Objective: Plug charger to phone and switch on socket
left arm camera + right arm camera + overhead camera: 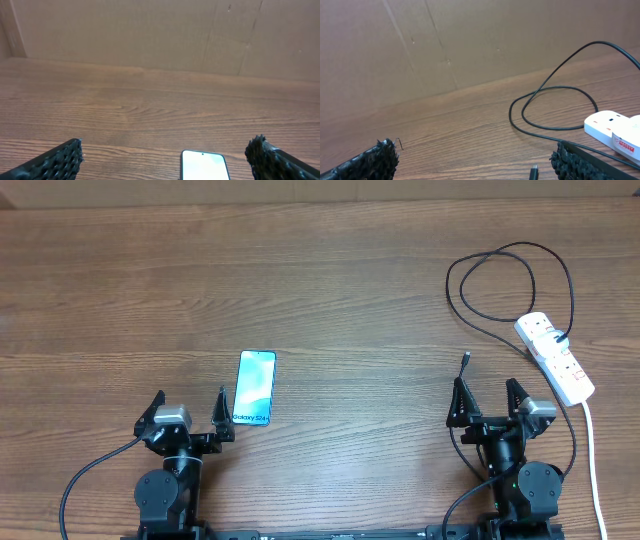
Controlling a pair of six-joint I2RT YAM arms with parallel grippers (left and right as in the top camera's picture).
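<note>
**Both grippers empty, charger unplugged from phone**

We note the left gripper (pixel 190 395) and right gripper (pixel 486 387) spread wide, holding nothing. The phone (pixel 255 388) lies screen-up just beside the left gripper. The charger (pixel 538 92) (one loose loop) leaves the socket (pixel 556 358). Its plug tip (pixel 466 361) rests before the right gripper.

Wood-grain table (pixel 330 290), brown cardboard wall (pixel 150 30) behind it

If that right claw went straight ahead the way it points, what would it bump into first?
Probably the charger: its plug tip lies just ahead of the open right gripper. Whether the fingers are low enough to touch it is unclear.
</note>
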